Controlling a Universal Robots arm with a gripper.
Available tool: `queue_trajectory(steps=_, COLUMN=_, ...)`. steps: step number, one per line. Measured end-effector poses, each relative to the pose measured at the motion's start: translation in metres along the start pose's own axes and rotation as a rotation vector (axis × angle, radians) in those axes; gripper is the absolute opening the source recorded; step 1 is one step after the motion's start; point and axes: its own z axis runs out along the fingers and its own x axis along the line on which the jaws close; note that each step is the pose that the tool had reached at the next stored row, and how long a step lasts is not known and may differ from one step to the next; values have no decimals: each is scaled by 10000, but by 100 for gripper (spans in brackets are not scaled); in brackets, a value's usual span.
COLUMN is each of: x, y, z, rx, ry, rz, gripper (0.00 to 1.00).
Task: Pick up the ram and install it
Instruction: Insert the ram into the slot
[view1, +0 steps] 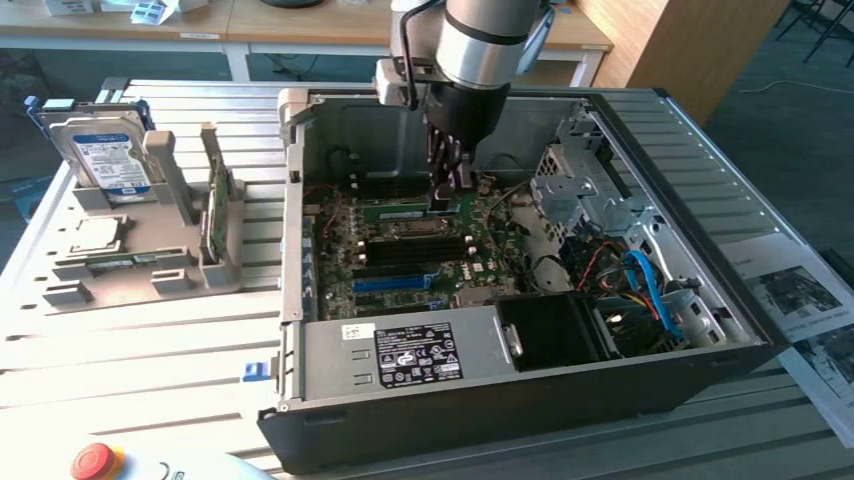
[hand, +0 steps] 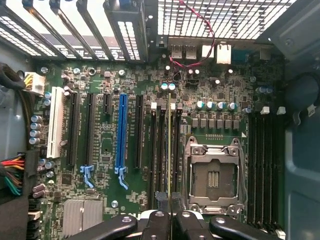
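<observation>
Broadly, the exterior view takes in the slatted table (view1: 160, 340) and, on it, the open computer case (view1: 534, 400) lying on its side, with the arm (view1: 481, 40) coming down into it from twelve o'clock. The motherboard (view1: 400, 270) lies flat on the case floor, and the labelled power supply (view1: 400, 355) sits at six o'clock of it. At nine o'clock from the case, toward the exterior view's left, a grey holder (view1: 134, 270) carries the hard drive (view1: 107, 150) upright and the square processor chip (view1: 96, 235) lying flat. A red button (view1: 96, 460) sits at seven o'clock near the table edge. The gripper (view1: 450, 180) hangs low over the board's far half. From the wrist view comes the grip itself: the gripper (hand: 170, 202) is clenched on the ram (hand: 169, 145), seen edge-on as a thin green-yellow line. It runs lengthwise along the black memory slots (hand: 159, 150), between the blue slot (hand: 121, 132) and the open processor socket (hand: 214, 172). Whether it is seated in a slot cannot be told.
</observation>
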Motion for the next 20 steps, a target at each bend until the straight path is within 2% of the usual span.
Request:
queue_trajectory(steps=13, x=1, y=-12, z=171, rx=0, ry=4, rz=0, gripper=12)
queue_trajectory(steps=20, x=1, y=-14, z=175, rx=0, ry=5, rz=1, gripper=12)
